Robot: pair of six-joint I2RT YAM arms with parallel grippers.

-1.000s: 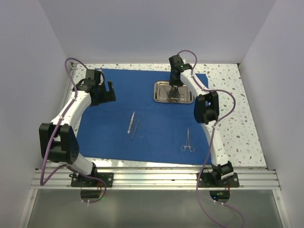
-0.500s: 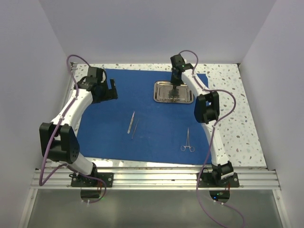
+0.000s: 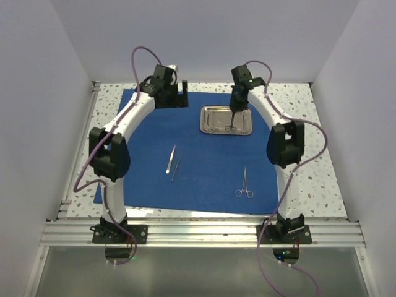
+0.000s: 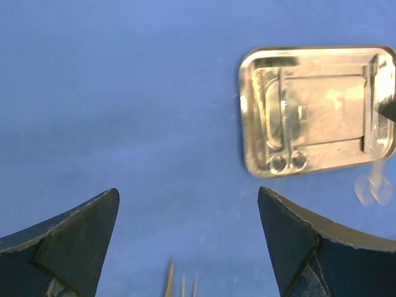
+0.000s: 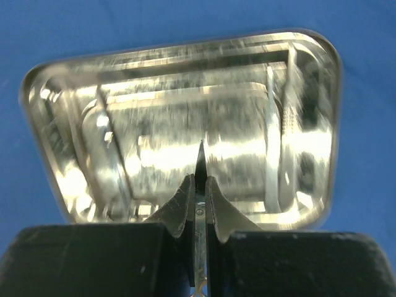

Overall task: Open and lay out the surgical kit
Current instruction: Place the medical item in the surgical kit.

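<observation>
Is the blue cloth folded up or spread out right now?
Spread out: the blue cloth lies flat under the steel tray and tweezers.

No writing, label, brand, number or sign could be read in any of the three views. The blue cloth [image 3: 204, 167] was plain, and the steel tray [image 3: 210, 117] showed only glare and blurred reflections. The silver instrument [image 5: 199, 213], seen close in the right wrist view, bore no mark that could be made out.
</observation>
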